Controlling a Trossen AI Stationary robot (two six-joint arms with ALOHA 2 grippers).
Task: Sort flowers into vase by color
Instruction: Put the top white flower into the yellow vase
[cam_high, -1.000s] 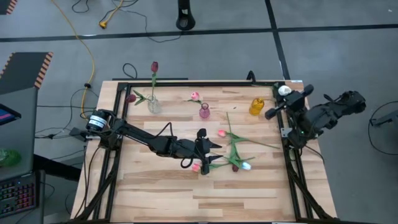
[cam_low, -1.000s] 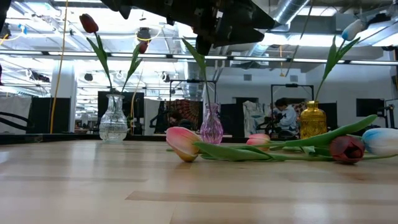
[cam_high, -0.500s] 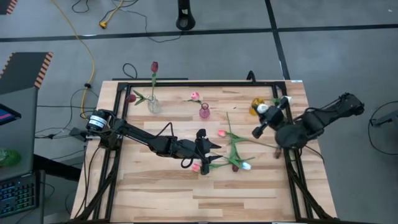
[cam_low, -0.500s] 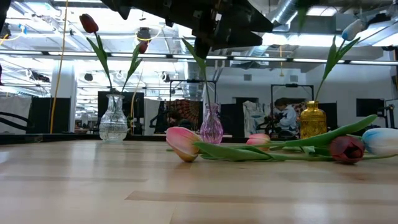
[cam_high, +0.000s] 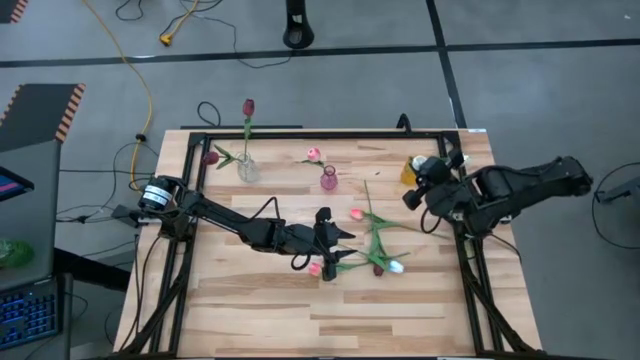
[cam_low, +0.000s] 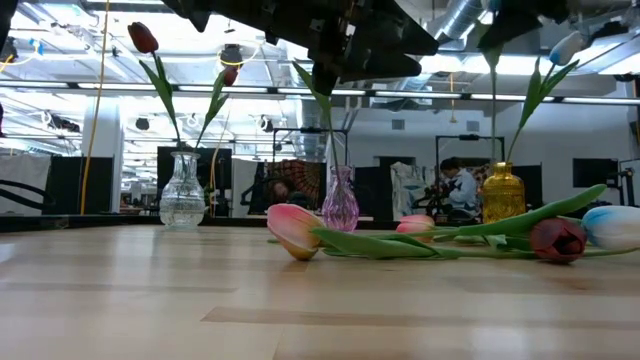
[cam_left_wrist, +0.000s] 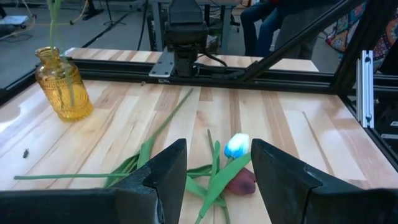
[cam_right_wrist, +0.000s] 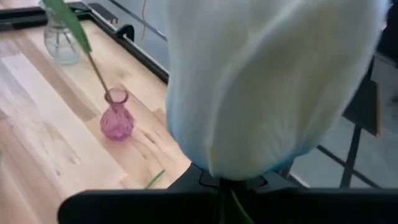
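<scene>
White tulip (cam_right_wrist: 267, 81): pinched by the right gripper (cam_high: 428, 178) above the yellow vase (cam_high: 411, 172), at the table's far right.
Loose flowers: two pink tulips (cam_low: 296, 230), a dark red one (cam_low: 557, 239) and a blue-white one (cam_left_wrist: 237, 145) lie mid-table, stems tangled.
Left gripper (cam_left_wrist: 214, 174): fingers partly open, low over that pile, holding nothing.
Clear vase (cam_high: 247, 169): holds dark red tulips, far left.
Purple vase (cam_high: 328, 180): between the other two.
Writing: no readable labels.
</scene>
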